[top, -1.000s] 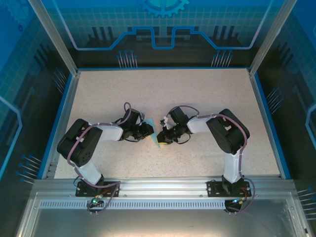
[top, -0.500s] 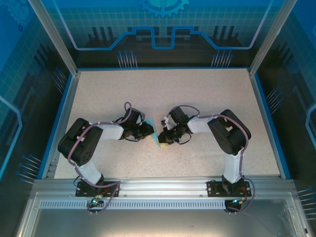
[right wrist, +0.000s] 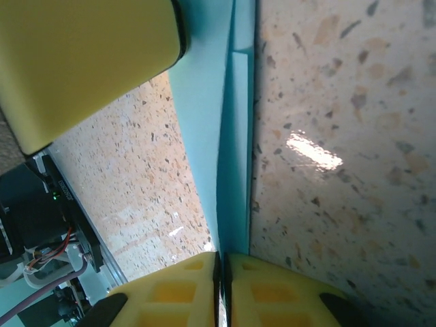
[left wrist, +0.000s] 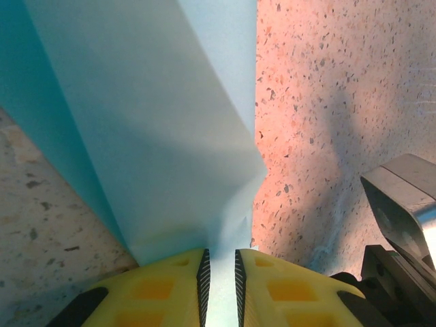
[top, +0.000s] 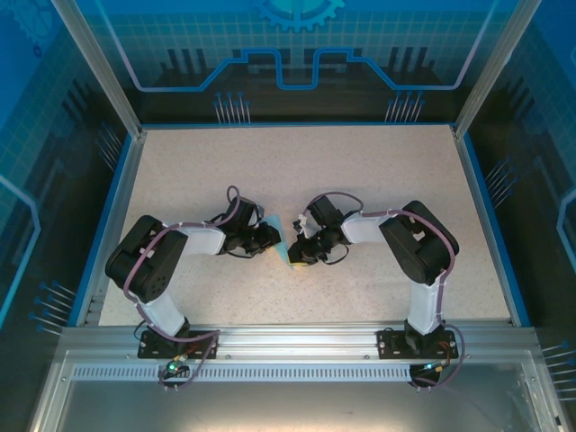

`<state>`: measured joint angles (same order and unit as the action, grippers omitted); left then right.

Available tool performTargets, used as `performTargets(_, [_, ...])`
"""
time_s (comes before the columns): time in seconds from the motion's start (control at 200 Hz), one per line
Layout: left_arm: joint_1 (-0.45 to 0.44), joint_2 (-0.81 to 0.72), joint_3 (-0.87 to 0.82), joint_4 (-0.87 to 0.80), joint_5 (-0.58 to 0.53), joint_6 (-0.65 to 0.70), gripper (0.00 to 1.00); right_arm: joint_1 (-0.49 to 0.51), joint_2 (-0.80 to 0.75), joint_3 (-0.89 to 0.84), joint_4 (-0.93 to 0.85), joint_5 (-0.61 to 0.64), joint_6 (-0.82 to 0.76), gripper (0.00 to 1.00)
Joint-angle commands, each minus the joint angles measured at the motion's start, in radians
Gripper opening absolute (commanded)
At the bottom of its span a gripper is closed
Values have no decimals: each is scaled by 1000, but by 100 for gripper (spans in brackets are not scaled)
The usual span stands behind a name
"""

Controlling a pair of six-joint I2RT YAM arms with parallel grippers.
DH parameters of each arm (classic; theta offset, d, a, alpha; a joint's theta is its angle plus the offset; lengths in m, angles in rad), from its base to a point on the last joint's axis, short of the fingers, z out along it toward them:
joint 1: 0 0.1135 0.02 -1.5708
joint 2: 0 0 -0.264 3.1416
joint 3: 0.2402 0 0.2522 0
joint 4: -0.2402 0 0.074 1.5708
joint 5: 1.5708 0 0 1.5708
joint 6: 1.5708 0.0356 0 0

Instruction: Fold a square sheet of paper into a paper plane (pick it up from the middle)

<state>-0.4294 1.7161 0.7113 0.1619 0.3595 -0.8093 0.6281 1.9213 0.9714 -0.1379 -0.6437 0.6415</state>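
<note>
Left claw (left wrist: 222,272): right at the lens, yellow tips resting part open on the paper, with the sheet beneath them and not pinched.
Right claw (right wrist: 221,279): yellow tips pressed tight together, clamped on a folded edge of the same paper.
Paper (left wrist: 163,136): light blue and doubled over, with a crease running away from the left claw. It sits mid-table between the two claws, and I can't tell if it is lifted off the surface.
Step in hand: looks like tightening a fold partway through the plane; a pointed dart shape shows from above.
How to do it well: steady the sheet with the left tips, hold the right pinch firm and pull gently along the crease so the layers line up, with no twisting. Thin paper will likely buckle or tear under a jerk.
Table (top: 360,171): speckled top stretching beyond, a good place to lay the fold flat and press it.
</note>
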Motion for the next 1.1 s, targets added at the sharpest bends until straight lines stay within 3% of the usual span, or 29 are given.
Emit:
performTargets(0.0, [-4,30,0,-71,-45,9,23,18,-1,-26,-108,21,-6,9])
performTargets(0.145, [-3,33,-1,-70,-45,7,23,19,0,-38,-108,26,-8,6])
performTargets(0.36, [-3,34,-2,-68,-46,5,23,32,-60,-42,-134,39,-20,12])
performTargets(0.69, [-4,33,-4,-65,-45,4,23,33,-29,-57,-118,61,-6,6])
performTargets(0.925, [-5,34,-5,-64,-44,4,23,33,-184,-55,-71,96,-16,17])
performTargets(1.095, [-5,37,-1,-69,-44,5,23,47,-204,-3,-85,132,-40,18])
